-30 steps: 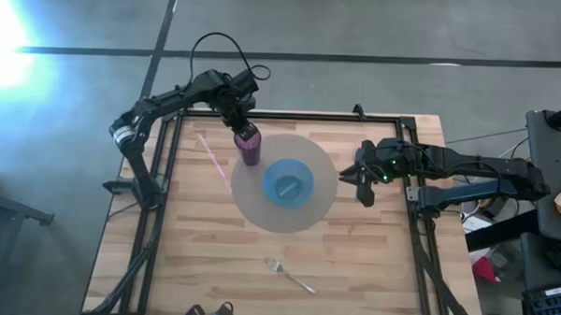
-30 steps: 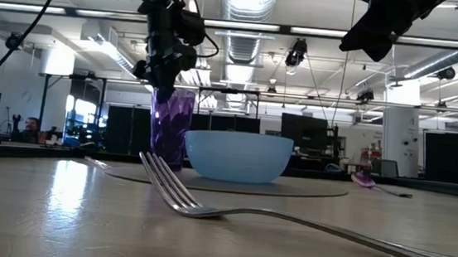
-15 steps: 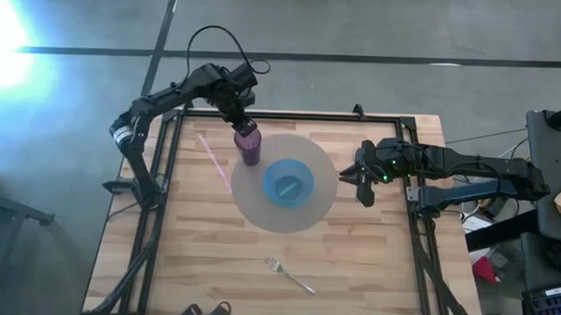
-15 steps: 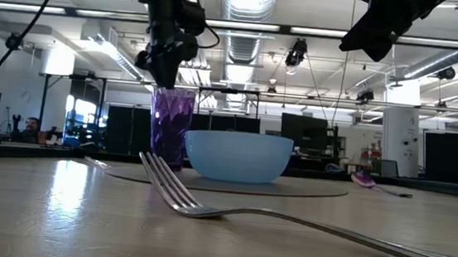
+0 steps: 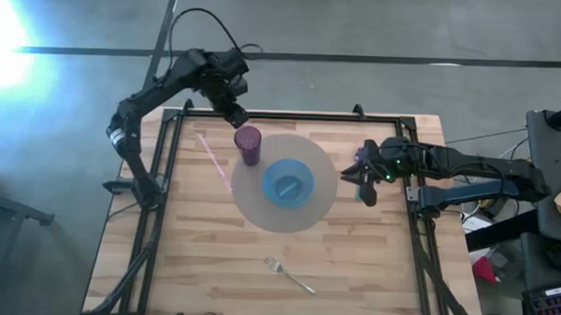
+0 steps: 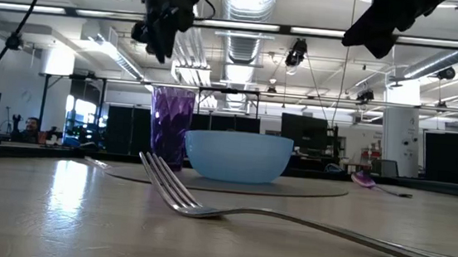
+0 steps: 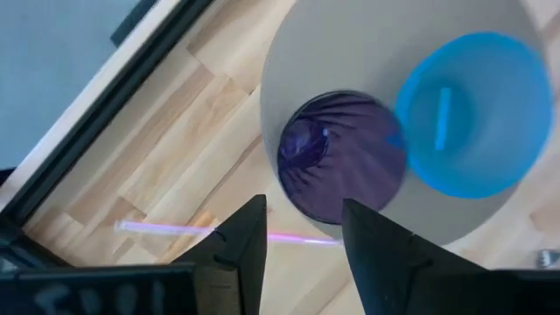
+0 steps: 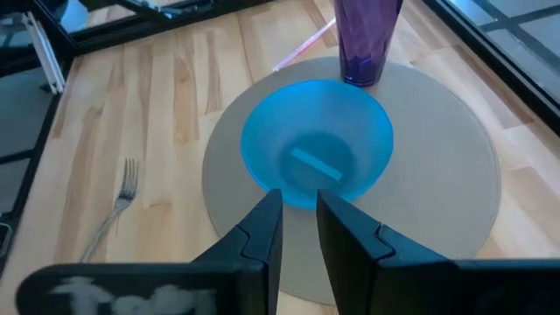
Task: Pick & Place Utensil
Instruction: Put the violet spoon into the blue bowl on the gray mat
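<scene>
The left gripper (image 5: pixel 237 116) is hanging in the air above the far-left part of the wooden table (image 5: pixel 183 257), its two dark fingers (image 7: pixel 241 241) standing apart with a plain gap between them and holding nothing. Just below and slightly ahead of it, a purple cup (image 5: pixel 248 145) is standing upright on the edge of a round grey mat (image 5: pixel 314 207); the cup is translucent ribbed plastic, its walls fluted, and it is not touching the fingers. Beside the cup, nearer the mat's centre, a smooth light-blue bowl (image 5: pixel 288 182) is sitting, round and shallow, with a small pale strip lying in its bottom. Off the mat, on the side of the cup away from the bowl, a thin pink straw (image 5: pixel 215 158) is lying flat on the butcher-block planks, close to the black metal frame (image 5: pixel 174 135) bordering the table. The right gripper (image 5: pixel 361 185) is hovering just beyond the mat's opposite rim, its fingers (image 8: pixel 262 229) drawn narrow with only a slim slit between them, gripping nothing. The fork (image 5: pixel 289 275), slim shiny metal with four tines, is lying flat on bare wood well apart from both grippers, toward the table's near edge, with open boards all around it and nothing crowding it. In the low view its curved tines (image 6: pixel 162 181) are rising slightly off the surface. Between the fork and the mat a broad stretch of bare plank is lying open.
</scene>
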